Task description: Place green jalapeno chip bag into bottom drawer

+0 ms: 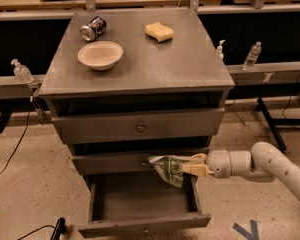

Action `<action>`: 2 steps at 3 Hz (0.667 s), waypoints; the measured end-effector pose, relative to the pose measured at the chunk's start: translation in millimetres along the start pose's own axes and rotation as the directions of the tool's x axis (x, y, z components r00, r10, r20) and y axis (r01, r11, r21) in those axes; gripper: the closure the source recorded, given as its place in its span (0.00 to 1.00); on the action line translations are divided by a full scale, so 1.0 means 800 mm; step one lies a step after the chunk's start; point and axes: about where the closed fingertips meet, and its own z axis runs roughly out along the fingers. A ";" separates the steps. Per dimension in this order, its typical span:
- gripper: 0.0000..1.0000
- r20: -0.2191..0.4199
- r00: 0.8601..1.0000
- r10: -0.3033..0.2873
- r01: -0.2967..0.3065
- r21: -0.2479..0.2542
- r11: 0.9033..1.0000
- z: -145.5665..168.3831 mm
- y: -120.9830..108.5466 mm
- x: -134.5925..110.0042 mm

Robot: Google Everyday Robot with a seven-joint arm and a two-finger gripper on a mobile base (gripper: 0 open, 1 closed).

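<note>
The green jalapeno chip bag (169, 168) is crumpled and hangs in front of the middle drawer, above the right part of the open bottom drawer (140, 224). My gripper (191, 165) comes in from the right on a white arm and is shut on the bag's right end. The bottom drawer is pulled out; its grey floor shows nothing inside. The bag touches no part of the drawer floor.
On the cabinet top (190, 66) lie a tan bowl (100, 55), a tipped soda can (93, 28) and a yellow sponge (159, 31). Bottles (252, 56) stand on the rail behind. The two upper drawers are nearly closed. A cable lies on the floor at left.
</note>
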 end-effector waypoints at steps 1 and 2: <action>1.00 0.020 0.999 0.026 -0.026 0.011 1.000 0.008 -0.029 0.052; 1.00 0.005 0.997 0.080 -0.080 0.049 0.996 0.013 -0.052 0.099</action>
